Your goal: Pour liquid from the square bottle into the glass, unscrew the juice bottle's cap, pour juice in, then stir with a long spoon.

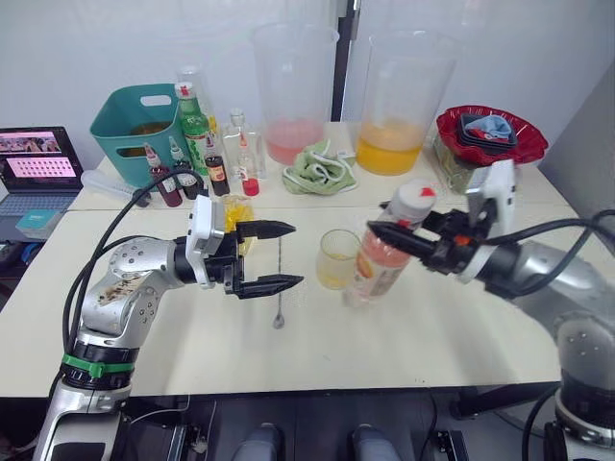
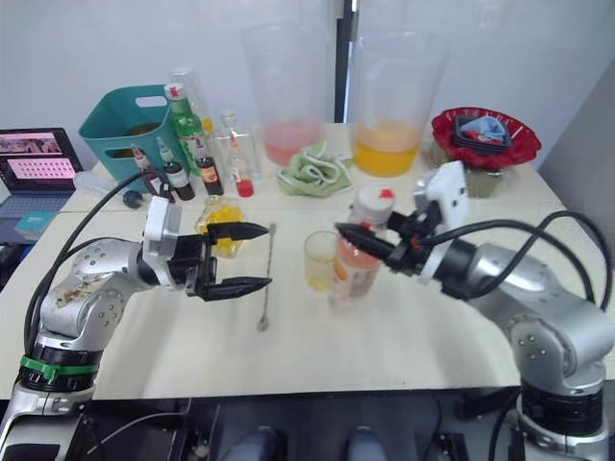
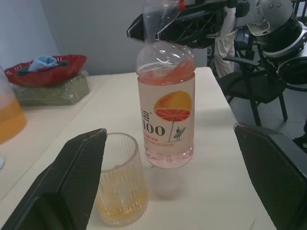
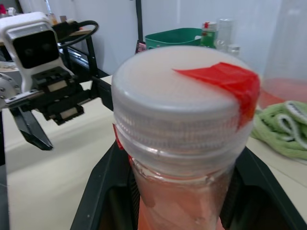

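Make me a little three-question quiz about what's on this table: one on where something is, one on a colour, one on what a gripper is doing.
1. Where does the long spoon lie?
A. in the glass
B. flat on the table, beside the glass
C. in the green basket

2. What colour is the tape on the juice bottle's cap?
A. red
B. blue
C. black

3. How is the left gripper?
A. shut on the spoon
B. shut on the glass
C. open, holding nothing

Answers:
1. B: it lies on the table between the left gripper and the glass.
2. A: a red strip crosses the white cap.
3. C: its fingers are spread apart with nothing between.
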You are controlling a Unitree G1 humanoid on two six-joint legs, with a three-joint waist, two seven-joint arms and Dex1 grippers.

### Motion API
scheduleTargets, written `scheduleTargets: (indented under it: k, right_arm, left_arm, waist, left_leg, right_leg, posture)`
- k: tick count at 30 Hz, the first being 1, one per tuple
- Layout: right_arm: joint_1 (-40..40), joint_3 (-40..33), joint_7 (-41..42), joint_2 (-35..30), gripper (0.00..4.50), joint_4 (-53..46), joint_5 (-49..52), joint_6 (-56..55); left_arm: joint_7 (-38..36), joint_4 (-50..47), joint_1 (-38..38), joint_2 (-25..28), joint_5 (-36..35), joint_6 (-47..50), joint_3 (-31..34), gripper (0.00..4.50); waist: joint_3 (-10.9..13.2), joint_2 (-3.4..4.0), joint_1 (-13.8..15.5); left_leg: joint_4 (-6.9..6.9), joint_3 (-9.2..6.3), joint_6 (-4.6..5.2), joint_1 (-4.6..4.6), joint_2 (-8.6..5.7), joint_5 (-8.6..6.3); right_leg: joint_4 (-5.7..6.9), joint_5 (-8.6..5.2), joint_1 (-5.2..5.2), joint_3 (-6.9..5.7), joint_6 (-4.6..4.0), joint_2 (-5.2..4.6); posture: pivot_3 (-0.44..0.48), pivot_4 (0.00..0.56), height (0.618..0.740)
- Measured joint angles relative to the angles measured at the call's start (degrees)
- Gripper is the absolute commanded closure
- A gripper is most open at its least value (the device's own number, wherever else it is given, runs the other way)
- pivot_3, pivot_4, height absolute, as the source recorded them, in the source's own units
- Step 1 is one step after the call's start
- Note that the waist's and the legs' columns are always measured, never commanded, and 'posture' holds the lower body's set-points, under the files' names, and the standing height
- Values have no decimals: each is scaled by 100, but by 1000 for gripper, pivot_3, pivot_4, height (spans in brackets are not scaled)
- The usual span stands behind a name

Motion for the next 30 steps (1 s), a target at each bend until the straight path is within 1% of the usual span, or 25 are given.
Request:
scheduleTargets:
  k: [2,4,9,15,17,20,23,26,30]
  right_arm:
    - [363,318,-147,292,3101,-130,-87,-63]
    - [603,635,-218,447,3101,-139,-245,-121]
    - [779,1102,-256,583,3101,-154,-819,-533]
    - [840,1384,-91,594,3102,-160,-1172,-878]
    - [833,1401,-26,575,2090,-140,-1185,-915]
    - [590,1274,309,374,1078,108,-899,-820]
    - [269,1008,927,-95,75,468,-591,-735]
    - [47,958,1806,-599,28,823,-491,-763]
    - [-220,1072,2956,-983,28,1230,-510,-1001]
  left_arm:
    - [-58,53,-2,41,53,0,0,0]
    - [-111,95,-30,50,95,0,0,0]
    - [-176,105,-45,82,184,-25,2,0]
    - [-147,89,-104,154,242,-106,10,0]
    - [-147,86,-102,181,241,-106,14,0]
    - [-101,41,-75,193,205,-77,59,0]
    - [-81,-39,7,253,123,3,156,0]
    - [-93,-112,132,374,99,78,244,0]
    - [-102,-430,414,561,-135,345,342,0]
  waist:
    - [0,-2,12]
    - [0,-2,7]
    - [0,-1,-9]
    - [-1,-3,-33]
    - [-1,-3,-34]
    - [0,-4,-36]
    - [0,-4,-25]
    - [0,-4,-12]
    - [1,-5,-16]
  left_leg:
    - [0,-4,0,-1,-3,0]
    - [1,-2,-2,-1,-8,1]
    - [1,-4,-4,3,-6,3]
    - [1,-4,-4,10,-1,3]
    - [1,-4,-4,11,2,3]
    - [1,-2,-5,11,1,3]
    - [1,-3,-4,11,4,3]
    - [1,-3,-4,9,6,3]
    - [1,-1,-3,9,9,2]
  right_leg:
    - [1,0,1,-2,0,-1]
    - [1,0,0,1,0,-4]
    - [5,0,-2,-2,0,1]
    - [9,0,1,-1,0,7]
    - [9,0,1,-1,-1,9]
    - [7,1,3,0,-2,9]
    - [6,1,4,-3,-2,8]
    - [2,1,6,-6,-2,9]
    - [0,1,6,-4,-2,9]
  posture:
    - [0,150,740]
    - [0,150,740]
    - [0,150,740]
    - [0,150,740]
    - [0,150,740]
    - [0,150,740]
    - [0,150,740]
    - [0,150,740]
    - [0,150,740]
